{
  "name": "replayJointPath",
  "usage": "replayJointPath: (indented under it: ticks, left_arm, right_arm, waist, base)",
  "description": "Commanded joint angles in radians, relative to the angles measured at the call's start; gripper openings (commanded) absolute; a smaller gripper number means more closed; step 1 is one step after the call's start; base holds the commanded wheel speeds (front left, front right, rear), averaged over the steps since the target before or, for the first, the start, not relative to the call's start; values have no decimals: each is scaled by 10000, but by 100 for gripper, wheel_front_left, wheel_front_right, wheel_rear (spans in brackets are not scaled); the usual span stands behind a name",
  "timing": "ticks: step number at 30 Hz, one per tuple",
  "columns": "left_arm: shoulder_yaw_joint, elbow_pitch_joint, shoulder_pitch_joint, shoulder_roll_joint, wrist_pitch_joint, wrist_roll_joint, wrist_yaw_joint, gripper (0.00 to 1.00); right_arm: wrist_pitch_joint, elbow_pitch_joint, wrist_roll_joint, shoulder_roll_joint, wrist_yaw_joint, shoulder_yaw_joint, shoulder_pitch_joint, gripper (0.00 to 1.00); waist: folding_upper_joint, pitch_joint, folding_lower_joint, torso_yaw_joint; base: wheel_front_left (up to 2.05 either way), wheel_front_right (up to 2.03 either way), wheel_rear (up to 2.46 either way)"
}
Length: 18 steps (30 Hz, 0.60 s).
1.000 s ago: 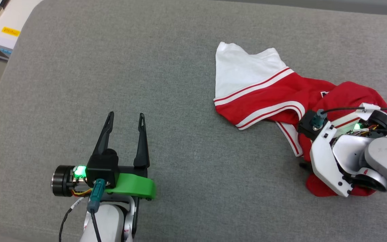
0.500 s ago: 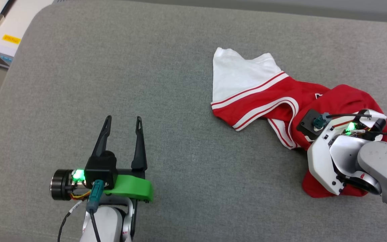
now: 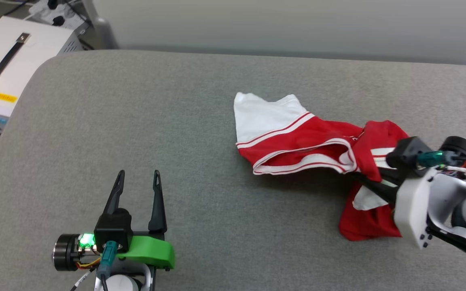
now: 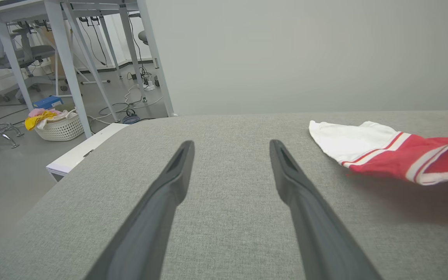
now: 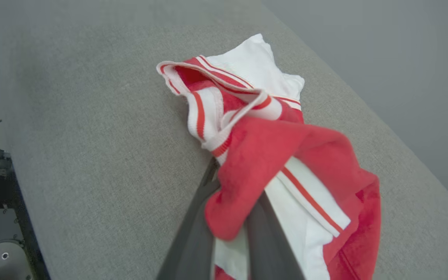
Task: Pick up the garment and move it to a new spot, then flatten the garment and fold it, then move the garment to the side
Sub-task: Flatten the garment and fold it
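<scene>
Red garment [image 3: 293, 141] cloth sits pinched between the right gripper's [image 3: 358, 180] 2 fingers, trailing beyond their tips; the left gripper's [image 3: 138, 173] fingers stand spread, well clear of it.

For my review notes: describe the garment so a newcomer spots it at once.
On the wide grey upholstered surface, look toward the robot's right. A crumpled red jersey shirt with a white sleeve and striped trim lies there, the only bright cloth on it, one end pinched by the right gripper.
</scene>
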Motion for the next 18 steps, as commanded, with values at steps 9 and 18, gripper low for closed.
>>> replayJointPath:
  ticks: [9,18]
  left_arm:
    - [156,-130,470,123,-57,115,-14,100]
    - [86,-168,349,90,-57,151,-46,100]
  right_arm:
    - [828,-2091,-1032,-97,-9,-4547,3368,0]
    - [2174,-3575,-1993,902,-9,-7636,5602,0]
  waist:
    - [0,-549,0,-821]
    - [0,-333,0,-1052]
  base:
    - [0,0,0]
    - [0,0,0]
